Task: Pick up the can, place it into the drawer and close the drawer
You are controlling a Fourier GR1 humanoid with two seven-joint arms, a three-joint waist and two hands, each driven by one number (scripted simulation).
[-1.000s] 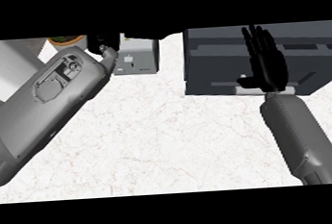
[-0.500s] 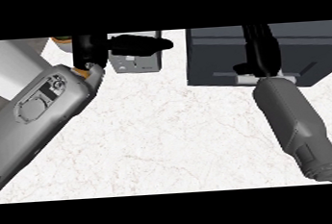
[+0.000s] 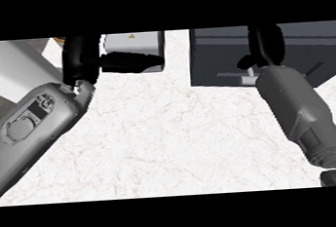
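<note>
Head view: the left hand (image 3: 88, 54) has drawn back to the left beside the pale grey box-shaped appliance (image 3: 135, 51) at the white marble surface (image 3: 172, 130)'s far edge, its fingers (image 3: 128, 62) now stretched sideways across it, gripping nothing visible; the right hand (image 3: 266, 43) stays straight-fingered against the dark grey drawer unit (image 3: 218, 54) (apparently pushing); the can shows nowhere, so whether it sits inside I cannot tell.

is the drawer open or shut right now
Cannot tell: the dark grey drawer unit shows only its front and handle, with the right hand laid straight across it.
</note>
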